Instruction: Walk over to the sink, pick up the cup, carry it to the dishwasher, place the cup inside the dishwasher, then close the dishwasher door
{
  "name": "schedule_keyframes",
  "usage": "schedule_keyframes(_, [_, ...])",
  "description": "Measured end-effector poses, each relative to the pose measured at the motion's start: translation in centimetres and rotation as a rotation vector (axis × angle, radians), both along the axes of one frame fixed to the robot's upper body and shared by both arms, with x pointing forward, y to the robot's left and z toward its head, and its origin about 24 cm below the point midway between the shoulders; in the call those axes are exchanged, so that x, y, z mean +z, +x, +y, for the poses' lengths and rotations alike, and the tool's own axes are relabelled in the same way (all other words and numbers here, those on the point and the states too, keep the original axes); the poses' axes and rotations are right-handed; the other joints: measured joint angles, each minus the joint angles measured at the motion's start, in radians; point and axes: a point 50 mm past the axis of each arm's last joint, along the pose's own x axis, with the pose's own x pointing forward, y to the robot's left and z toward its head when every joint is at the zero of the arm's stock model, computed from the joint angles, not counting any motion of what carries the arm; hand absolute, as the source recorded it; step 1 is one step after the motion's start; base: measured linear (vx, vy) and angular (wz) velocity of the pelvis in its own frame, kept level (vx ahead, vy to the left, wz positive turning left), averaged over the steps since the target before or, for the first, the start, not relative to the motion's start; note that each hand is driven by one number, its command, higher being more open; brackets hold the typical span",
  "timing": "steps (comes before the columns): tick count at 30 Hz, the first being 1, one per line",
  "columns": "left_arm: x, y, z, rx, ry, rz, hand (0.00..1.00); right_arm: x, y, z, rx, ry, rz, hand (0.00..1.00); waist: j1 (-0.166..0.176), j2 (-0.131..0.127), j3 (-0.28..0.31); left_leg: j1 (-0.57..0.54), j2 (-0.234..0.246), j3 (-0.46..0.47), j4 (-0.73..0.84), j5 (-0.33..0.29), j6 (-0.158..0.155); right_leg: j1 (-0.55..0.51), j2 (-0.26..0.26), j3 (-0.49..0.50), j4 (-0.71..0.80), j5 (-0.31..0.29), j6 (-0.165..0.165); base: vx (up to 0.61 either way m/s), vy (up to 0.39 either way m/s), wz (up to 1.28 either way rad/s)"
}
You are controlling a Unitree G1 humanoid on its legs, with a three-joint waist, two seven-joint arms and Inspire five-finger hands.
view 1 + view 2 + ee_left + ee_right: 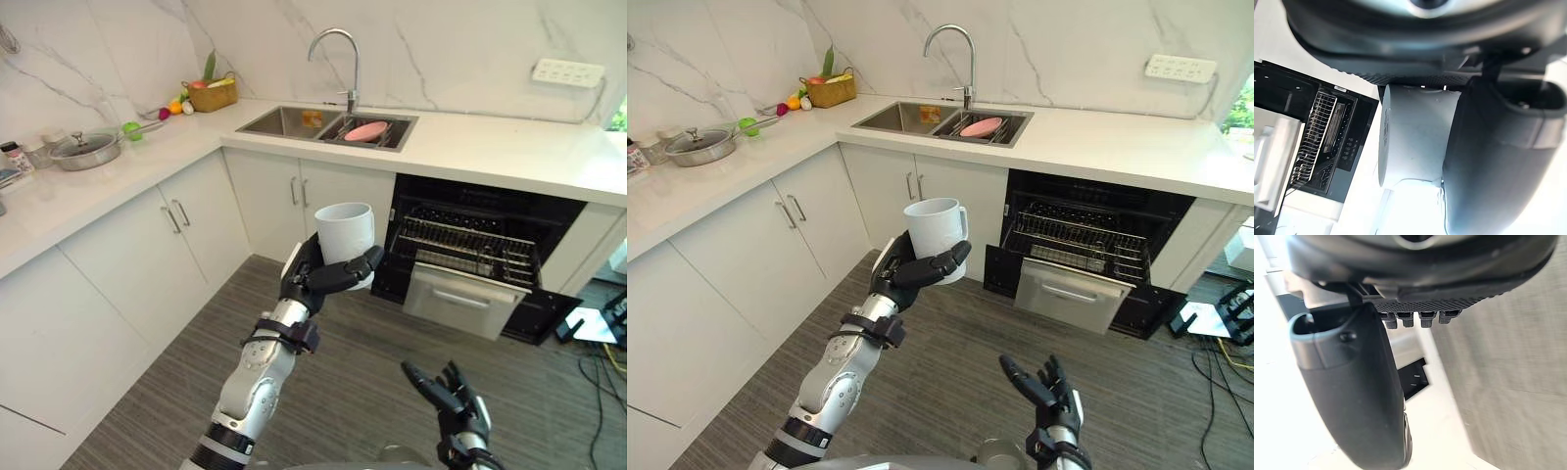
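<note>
**Cup [345,231] in your left robot hand [315,281], dishwasher [487,204] open ahead**

Closest to you, low on the right, is the right robot hand [447,394]. Its fingers are loose and spread, it's grasping nothing, and it hangs over the grey wood-look floor [372,357].

A bit further out, the left arm reaches forward and up. Your left robot hand is clenched on the white cup, with the dark fingers across the front of it and the thumb round the other side. The cup is upright with its mouth up, held in the air above the floor and well short of the dishwasher. In the right eye view you can see its handle sticking out on the right side. The left wrist view shows the cup's pale wall pressed right against the palm.

Past that, to the right of the cup, the dishwasher sits under the desk [490,149]. Its door [545,317] is folded down and a wire rack [466,245] is pulled partway out.

White cabinets run along the left and turn the corner. On the desk above them is the sink [279,121], with a pink dish [365,130] lying in the right basin and a curved tap [338,47] behind it.

Further left along the desk there's a basket [212,96] of fruit in the corner, plus a lidded steel pan [84,150]. A white socket strip [568,71] is on the marble wall at the far right.
</note>
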Motion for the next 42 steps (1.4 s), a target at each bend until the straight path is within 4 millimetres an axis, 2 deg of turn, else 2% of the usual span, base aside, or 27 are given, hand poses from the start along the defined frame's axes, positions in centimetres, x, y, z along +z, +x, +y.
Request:
schedule_keyframes(2, [0.1, -0.5, 0.3, 0.012, -0.005, -0.014, 0.00, 2.4, 2.2, -0.2, 0.007, -0.040, -0.148, 1.00, 0.018, -0.005, -0.002, -0.002, -0.048, 0.143, -0.372, -0.123, -0.010, 0.038, -0.018, 0.039, -0.016, 0.001, 0.001, 0.46, -0.017, -0.52])
schedule_keyframes(3, [0.3, -0.5, 0.3, 0.017, -0.004, -0.023, 0.00, 3.1, 2.9, -0.2, 0.012, -0.050, -0.190, 1.00, 0.018, -0.006, -0.002, 0.004, -0.079, 0.154, -0.510, -0.123, -0.014, 0.044, -0.025, 0.046, -0.016, 0.001, 0.001, 0.34, 0.030, -0.48])
schedule_keyframes(4, [0.4, -0.6, 0.3, 0.024, 0.001, -0.031, 0.00, 3.7, 3.6, -0.2, 0.020, -0.060, -0.228, 1.00, 0.018, -0.008, -0.003, 0.011, -0.114, 0.150, -0.655, -0.114, -0.027, 0.045, -0.032, 0.056, -0.016, 0.002, 0.002, 0.37, 0.092, -0.41])
schedule_keyframes(5, [0.7, -0.7, 0.4, 0.045, -0.008, -0.045, 0.00, 5.0, 4.9, -0.3, 0.044, -0.084, -0.306, 1.00, 0.018, -0.009, -0.004, 0.018, -0.170, 0.110, -0.900, -0.063, -0.076, 0.045, -0.036, 0.085, -0.015, 0.003, 0.004, 0.46, 0.164, -0.77])
schedule_keyframes(6, [0.8, -0.7, 0.7, 0.073, 0.000, -0.059, 0.00, 5.9, 6.1, -0.3, 0.073, -0.097, -0.363, 1.00, 0.029, -0.014, -0.008, 0.025, -0.202, 0.065, -0.966, 0.008, -0.115, 0.046, -0.033, 0.132, -0.021, 0.004, 0.008, 0.56, 0.241, -1.04])
schedule_keyframes(8, [0.8, -0.6, 1.3, 0.112, 0.018, -0.061, 0.00, 7.2, 7.4, -0.1, 0.097, -0.102, -0.429, 1.00, 0.038, -0.016, -0.011, 0.070, -0.227, 0.053, -1.004, 0.130, -0.066, 0.068, -0.035, 0.188, -0.037, -0.003, 0.033, 0.48, 0.235, -0.90])
schedule_keyframes(12, [0.5, -0.1, 3.3, 0.221, 0.071, -0.042, 0.00, 8.7, 8.7, 0.7, 0.124, -0.082, -0.523, 1.00, 0.020, -0.118, -0.003, 0.093, -0.268, 0.070, -0.786, -0.054, -0.035, 0.133, -0.106, 0.254, 0.045, 0.010, 0.100, 0.36, 0.209, -0.39])
schedule_keyframes(13, [0.5, 0.0, 3.2, 0.258, 0.064, -0.034, 0.00, 9.1, 9.0, 0.4, 0.124, -0.097, -0.540, 1.00, 0.021, -0.119, -0.018, 0.136, -0.319, 0.060, -0.867, -0.053, 0.002, 0.087, -0.136, 0.246, 0.176, 0.002, 0.167, 0.17, 0.296, -0.56])
schedule_keyframes(14, [0.4, 0.0, 3.5, 0.278, 0.087, -0.037, 0.00, 9.0, 9.1, 0.7, 0.123, -0.085, -0.537, 1.00, 0.026, -0.149, -0.029, 0.163, -0.340, 0.095, -0.864, -0.067, -0.001, 0.057, -0.171, 0.254, 0.269, 0.000, 0.231, 0.18, 0.248, -0.35])
schedule_keyframes(15, [0.4, 0.5, 3.8, 0.313, 0.117, -0.037, 0.00, 8.8, 9.0, 1.2, 0.125, -0.066, -0.538, 1.00, 0.014, -0.173, -0.039, 0.196, -0.377, 0.095, -0.859, -0.102, 0.011, -0.014, -0.223, 0.256, 0.442, 0.065, 0.317, 0.33, 0.207, -0.20])
schedule_keyframes(16, [0.5, 0.9, 3.9, 0.338, 0.139, -0.039, 0.00, 8.6, 9.1, 1.8, 0.126, -0.042, -0.536, 1.00, 0.006, -0.182, -0.038, 0.242, -0.396, 0.103, -0.868, -0.126, 0.022, -0.082, -0.269, 0.243, 0.592, 0.198, 0.312, 0.31, 0.130, 0.02])
schedule_keyframes(17, [0.6, 1.0, 3.9, 0.350, 0.149, -0.044, 0.00, 8.5, 9.1, 2.2, 0.129, -0.031, -0.536, 1.00, -0.002, -0.177, -0.035, 0.264, -0.399, 0.104, -0.874, -0.136, 0.026, -0.110, -0.287, 0.234, 0.654, 0.242, 0.306, 0.34, 0.140, -0.02])
schedule_keyframes(19, [1.5, 1.7, 3.7, 0.385, 0.156, -0.073, 0.00, 8.4, 9.2, 3.3, 0.166, -0.008, -0.533, 1.00, -0.007, -0.162, -0.024, 0.336, -0.391, 0.102, -0.919, -0.155, 0.031, -0.236, -0.297, 0.182, 0.799, 0.174, 0.207, 0.30, 0.066, 0.02])
schedule_keyframes(22, [2.3, 2.5, 3.6, 0.395, 0.159, -0.101, 0.00, 8.7, 9.5, 4.1, 0.188, 0.031, -0.541, 1.00, -0.014, -0.151, -0.015, 0.411, -0.371, 0.100, -0.985, -0.153, 0.029, -0.309, -0.253, 0.119, 0.558, 0.116, 0.163, 0.24, -0.044, 0.05])
schedule_keyframes(24, [2.6, 2.6, 3.5, 0.390, 0.160, -0.114, 0.00, 9.5, 9.5, 4.4, 0.194, 0.033, -0.572, 1.00, -0.027, -0.167, -0.018, 0.451, -0.369, 0.094, -0.999, -0.174, -0.013, -0.280, -0.213, 0.060, 0.214, 0.191, 0.128, 0.40, -0.185, 0.02])
schedule_keyframes(25, [2.6, 2.6, 3.6, 0.394, 0.159, -0.116, 0.00, 10.4, 9.5, 4.6, 0.216, 0.024, -0.608, 1.00, -0.013, -0.169, -0.019, 0.480, -0.379, 0.109, -0.995, -0.203, -0.057, -0.248, -0.205, -0.019, 0.058, 0.267, 0.025, 0.42, -0.164, -0.60])
schedule_keyframes(26, [2.1, 2.8, 3.5, 0.393, 0.169, -0.080, 0.00, 10.7, 9.8, 4.5, 0.244, 0.005, -0.618, 1.00, -0.004, -0.125, -0.016, 0.490, -0.345, 0.135, -0.986, -0.217, -0.052, -0.241, -0.174, -0.070, 0.054, 0.276, 0.016, 0.32, -0.105, -0.76])
schedule_keyframes(28, [2.2, 2.9, 3.1, 0.372, 0.175, -0.074, 0.00, 10.8, 9.9, 4.5, 0.257, 0.000, -0.612, 1.00, -0.003, -0.120, 0.002, 0.528, -0.335, 0.173, -1.002, -0.218, -0.035, -0.241, -0.175, -0.150, 0.084, 0.271, 0.003, 0.16, -0.071, -0.75])
schedule_keyframes(29, [2.4, 2.9, 3.0, 0.364, 0.174, -0.078, 0.00, 10.9, 10.1, 4.7, 0.269, -0.002, -0.614, 1.00, -0.004, -0.125, 0.011, 0.563, -0.336, 0.208, -1.018, -0.244, -0.018, -0.241, -0.161, -0.173, 0.102, 0.239, -0.050, 0.11, -0.081, -0.84])
schedule_keyframes(32, [2.8, 3.1, 2.9, 0.338, 0.185, -0.103, 0.00, 11.3, 10.4, 4.9, 0.267, -0.005, -0.624, 1.00, -0.010, -0.105, 0.018, 0.560, -0.304, 0.256, -0.964, -0.342, 0.020, -0.259, -0.121, -0.160, 0.115, 0.183, -0.072, 0.05, -0.079, -0.81])
schedule_keyframes(33, [2.7, 3.0, 2.7, 0.313, 0.186, -0.102, 0.00, 11.1, 10.1, 4.6, 0.268, -0.023, -0.611, 1.00, -0.020, -0.080, 0.012, 0.576, -0.284, 0.288, -0.951, -0.363, 0.042, -0.251, -0.120, -0.197, 0.199, 0.088, -0.113, 0.21, -0.050, -0.48])
schedule_keyframes(34, [2.9, 3.0, 2.6, 0.293, 0.183, -0.118, 0.00, 11.2, 10.1, 4.6, 0.263, -0.037, -0.610, 1.00, -0.021, -0.089, 0.008, 0.567, -0.261, 0.319, -0.819, -0.352, 0.024, -0.191, -0.107, -0.195, 0.209, 0.007, -0.081, 0.31, -0.064, -0.57])
schedule_keyframes(35, [3.0, 3.0, 2.4, 0.290, 0.168, -0.122, 0.00, 11.5, 10.3, 4.6, 0.269, -0.045, -0.620, 1.00, -0.013, -0.073, 0.022, 0.534, -0.216, 0.324, -0.680, -0.347, 0.027, -0.178, -0.093, -0.185, 0.212, 0.000, -0.074, 0.34, -0.077, -0.79])
schedule_keyframes(36, [2.6, 2.8, 2.4, 0.289, 0.164, -0.105, 0.00, 12.1, 10.1, 4.7, 0.278, -0.048, -0.639, 1.00, -0.003, -0.042, 0.025, 0.438, -0.125, 0.295, -0.394, -0.245, 0.031, -0.134, -0.051, -0.151, 0.168, 0.001, -0.077, 0.28, -0.064, -0.92])
schedule_keyframes(37, [2.3, 2.5, 2.4, 0.287, 0.164, -0.092, 0.00, 12.6, 9.8, 4.9, 0.291, -0.046, -0.660, 1.00, 0.001, -0.032, 0.019, 0.368, -0.086, 0.256, -0.255, -0.183, -0.014, -0.109, -0.035, -0.121, 0.145, 0.002, -0.078, 0.29, 0.004, -1.10])
schedule_keyframes(38, [1.8, 2.2, 2.4, 0.290, 0.164, -0.074, 0.00, 13.4, 9.8, 5.1, 0.312, -0.042, -0.705, 1.00, 0.000, -0.034, 0.017, 0.305, -0.073, 0.243, -0.192, -0.199, -0.040, -0.082, -0.032, -0.080, 0.117, 0.004, -0.083, 0.33, 0.068, -0.99])
schedule_keyframes(42, [0.1, 1.0, 2.3, 0.276, 0.170, -0.010, 0.00, 14.3, 9.8, 5.0, 0.340, -0.049, -0.767, 1.00, -0.006, -0.045, 0.008, 0.202, -0.130, 0.230, -0.447, -0.249, -0.035, 0.004, -0.043, 0.056, 0.008, 0.023, -0.051, 0.32, 0.102, -0.98])
